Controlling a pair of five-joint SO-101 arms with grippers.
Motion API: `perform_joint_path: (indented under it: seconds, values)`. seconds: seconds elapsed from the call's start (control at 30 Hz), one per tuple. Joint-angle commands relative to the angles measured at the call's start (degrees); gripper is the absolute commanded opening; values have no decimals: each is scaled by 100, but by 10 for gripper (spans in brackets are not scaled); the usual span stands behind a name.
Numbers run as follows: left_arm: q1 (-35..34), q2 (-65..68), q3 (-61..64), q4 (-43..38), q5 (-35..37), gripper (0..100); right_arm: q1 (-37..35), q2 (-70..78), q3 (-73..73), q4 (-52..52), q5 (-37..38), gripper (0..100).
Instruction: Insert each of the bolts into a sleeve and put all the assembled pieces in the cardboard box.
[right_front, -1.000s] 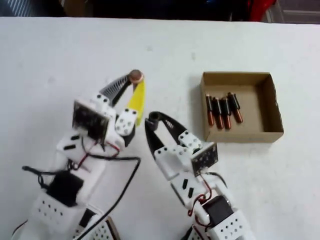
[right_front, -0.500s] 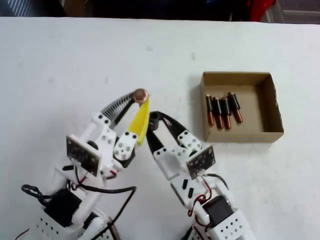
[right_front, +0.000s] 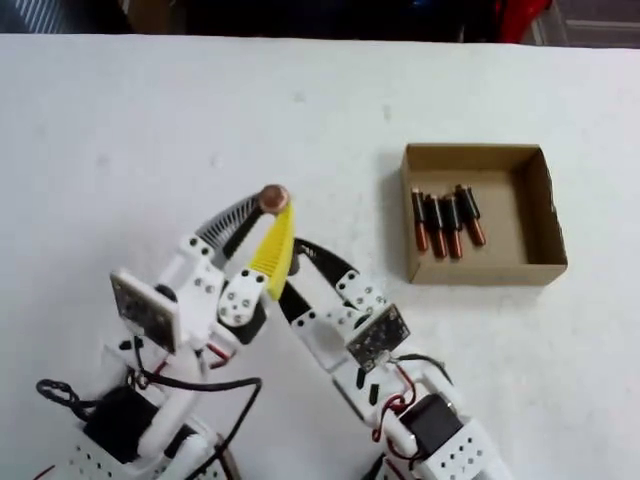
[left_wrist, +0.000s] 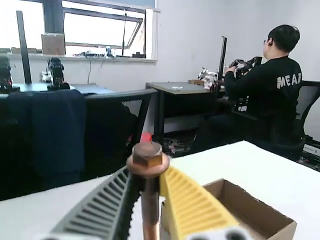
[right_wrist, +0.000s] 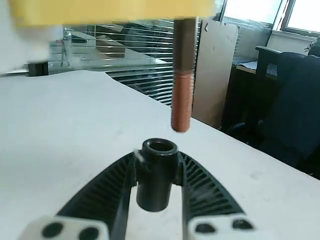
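Left claw (right_front: 272, 203) is pinching the bolt (left_wrist: 147, 165) upright, with its tip hanging just over the sleeve (right_wrist: 159, 147) gripped in the right claw (right_wrist: 156, 182), around the middle of the surface. It looks a bit off-centre to me, so it could catch the rim and knock the sleeve askew.

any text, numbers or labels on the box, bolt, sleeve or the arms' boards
cardboard box: no print on the faces that show.
bolt: no marking to read on head or shank.
sleeve: plain black, no text.
assembled pieces in the box: too small to tell any marking.
circuit boards on the arms: any print is too small to read.
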Motion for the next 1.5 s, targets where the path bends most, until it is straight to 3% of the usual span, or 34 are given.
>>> perform_joint_path:
  seconds: [0.0, 0.43, 0.73, 1.47]
  values:
    - [22, -75, -765, 686, 413, 22, -22, -57, 53, 92, -62, 17]
    - [-207, -66, -844, 888, 448, 22, -22, -57, 53, 92, -62, 17]
    - [-207, -75, -387, 325, 440, 22, -22, -57, 53, 101, -62, 17]
    - [-198, -110, 413, 404, 448, 22, -22, -57, 53, 75, -62, 17]
